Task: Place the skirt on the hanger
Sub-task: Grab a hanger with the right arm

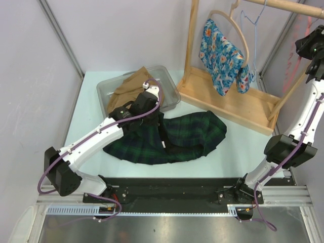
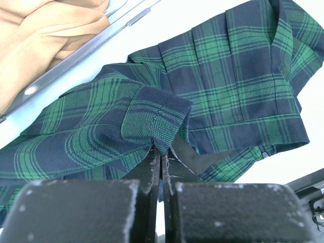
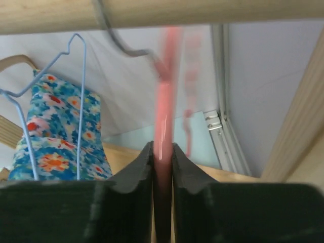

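Pale table (image 1: pixel 243 147), grey walls (image 1: pixel 126 30), wooden rack (image 1: pixel 233 104); left gripper (image 2: pixel 163 158) pinches skirt (image 2: pixel 238 76), right gripper (image 3: pixel 163 159) pinches pink hanger (image 3: pixel 165 116).

Top: high behind the arm bases, looking down across the tabletop (image 1: pixel 238 152) to the far wooden rack (image 1: pixel 230 104).
Left wrist: close over the skirt (image 2: pixel 228 76), facing the grey tray (image 2: pixel 86 48); both shared with top.
Right wrist: tight against the pink hanger (image 3: pixel 164 126), tilted up under the rail (image 3: pixel 152 12); floral garment (image 3: pixel 55 126) shared with top.

Bright even light, faint soft shadows, pink hanger (image 3: pixel 164 116) blurred in right-wrist view
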Controlling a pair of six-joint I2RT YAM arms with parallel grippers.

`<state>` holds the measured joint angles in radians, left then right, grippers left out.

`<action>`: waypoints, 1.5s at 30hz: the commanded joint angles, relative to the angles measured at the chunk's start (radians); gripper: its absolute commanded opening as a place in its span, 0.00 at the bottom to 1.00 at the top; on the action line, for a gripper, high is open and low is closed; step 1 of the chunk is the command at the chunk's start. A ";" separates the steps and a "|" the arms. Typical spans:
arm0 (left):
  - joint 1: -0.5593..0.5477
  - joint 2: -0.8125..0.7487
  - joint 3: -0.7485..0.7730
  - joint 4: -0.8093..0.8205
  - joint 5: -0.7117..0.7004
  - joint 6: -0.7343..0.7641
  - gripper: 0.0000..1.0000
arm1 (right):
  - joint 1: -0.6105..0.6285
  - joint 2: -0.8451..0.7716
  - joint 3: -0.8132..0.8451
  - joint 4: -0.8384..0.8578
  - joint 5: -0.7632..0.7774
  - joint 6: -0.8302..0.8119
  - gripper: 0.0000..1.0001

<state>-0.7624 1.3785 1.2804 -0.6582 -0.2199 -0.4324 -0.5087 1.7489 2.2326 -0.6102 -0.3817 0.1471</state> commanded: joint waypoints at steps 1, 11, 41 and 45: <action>0.012 0.004 0.046 0.042 0.025 0.021 0.00 | 0.033 -0.026 0.073 0.004 0.125 -0.032 0.04; 0.015 0.005 0.046 0.048 0.043 0.023 0.00 | 0.024 -0.101 0.104 0.059 0.104 -0.031 0.00; 0.021 -0.093 -0.027 -0.012 0.031 0.021 0.00 | 0.312 -0.770 -0.631 -0.195 0.257 0.060 0.00; 0.023 -0.136 -0.064 -0.029 0.019 0.018 0.00 | 0.332 -0.896 -0.663 -0.226 0.230 0.048 0.00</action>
<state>-0.7448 1.3159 1.2419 -0.6773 -0.1963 -0.4252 -0.1967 0.9707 1.5776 -0.8570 -0.1730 0.1944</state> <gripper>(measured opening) 0.008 0.153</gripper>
